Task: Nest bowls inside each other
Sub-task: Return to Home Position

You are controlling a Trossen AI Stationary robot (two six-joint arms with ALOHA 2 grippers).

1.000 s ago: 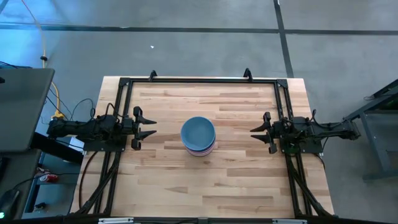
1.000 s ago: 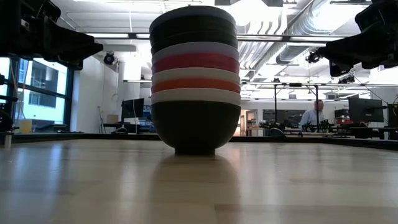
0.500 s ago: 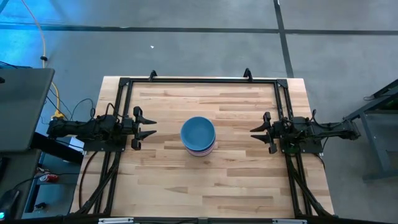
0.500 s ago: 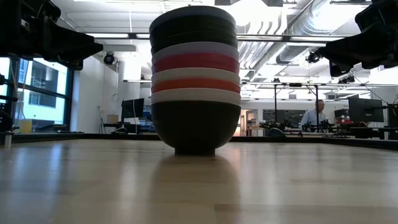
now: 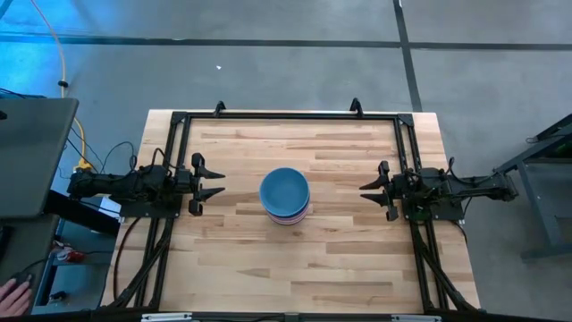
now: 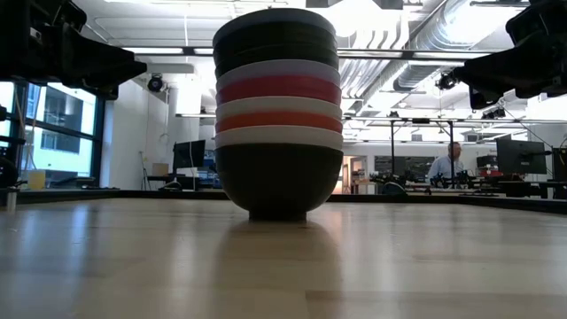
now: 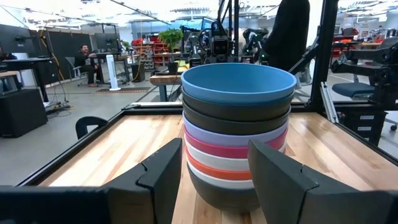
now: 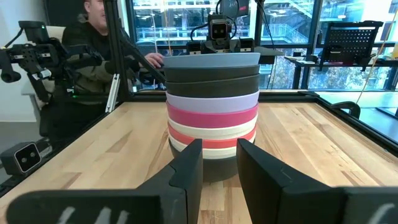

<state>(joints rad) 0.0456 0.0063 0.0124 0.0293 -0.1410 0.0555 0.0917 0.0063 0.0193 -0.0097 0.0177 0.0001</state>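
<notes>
The bowls stand nested in one stack (image 5: 285, 196) at the middle of the table, its black bottom bowl (image 6: 279, 182) resting on the wood. A blue bowl (image 7: 238, 82) sits on top, over dark, lavender, magenta, white and red rims. My left gripper (image 5: 213, 183) waits at the table's left side, level, open, pointing at the stack from a distance. My right gripper (image 5: 368, 190) waits at the right side, level, open with a narrower gap (image 8: 219, 165), also apart from the stack.
A black frame (image 5: 286, 115) runs along the table's far, left and right sides. A person's hand (image 5: 13, 291) shows off the table at the near left, and a person (image 8: 93, 37) sits beyond the table's left side. Bare wood surrounds the stack.
</notes>
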